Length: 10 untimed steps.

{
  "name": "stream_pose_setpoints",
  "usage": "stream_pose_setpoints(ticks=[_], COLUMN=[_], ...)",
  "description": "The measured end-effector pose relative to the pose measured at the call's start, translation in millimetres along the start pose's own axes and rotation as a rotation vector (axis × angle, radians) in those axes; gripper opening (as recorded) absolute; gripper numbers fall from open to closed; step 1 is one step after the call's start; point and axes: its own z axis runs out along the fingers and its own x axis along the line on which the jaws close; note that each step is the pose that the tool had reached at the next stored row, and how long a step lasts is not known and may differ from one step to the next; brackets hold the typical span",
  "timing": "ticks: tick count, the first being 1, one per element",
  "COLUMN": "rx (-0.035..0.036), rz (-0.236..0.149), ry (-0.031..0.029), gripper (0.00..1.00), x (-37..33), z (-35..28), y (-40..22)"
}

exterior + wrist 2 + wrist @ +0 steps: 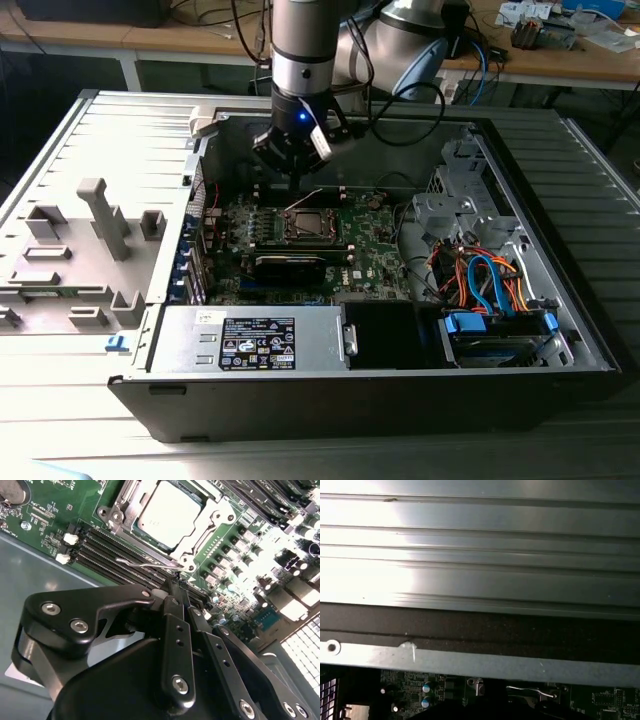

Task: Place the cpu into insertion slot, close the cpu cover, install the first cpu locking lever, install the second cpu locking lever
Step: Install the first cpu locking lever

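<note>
In the second wrist view the cpu already sits in the insertion slot, its pale metal top flat and square to the socket. The cpu cover lies down around it, so the chip shows through the cover's window; I judge the first two steps done. A thin wire lever runs along the socket's near edge, between the socket and the black memory slots, and its bent end stands free of the board, so I take it as not yet latched.

My gripper hangs just beside that lever. The fingers are pressed together with no gap between them and nothing clamped, a narrow tip suited to pushing a thin wire rather than grasping it. The tip points at the lever's socket end, close to it, though I cannot tell whether it touches.

In the exterior view my gripper stands over the far edge of the green motherboard, above the socket, inside the open computer case lying on its side. The first wrist view catches the same lever below the case's far wall.
</note>
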Motion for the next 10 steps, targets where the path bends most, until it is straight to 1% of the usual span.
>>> stream_pose_setpoints(ticks=[2,10], rx=[0.0002,0.0014], rz=[0.000,-0.012], ry=[0.0000,0.0002], gripper=[0.11,0.11], x=[-1.4,-3.2], z=[0.9,5.0], y=[-0.1,-0.3])
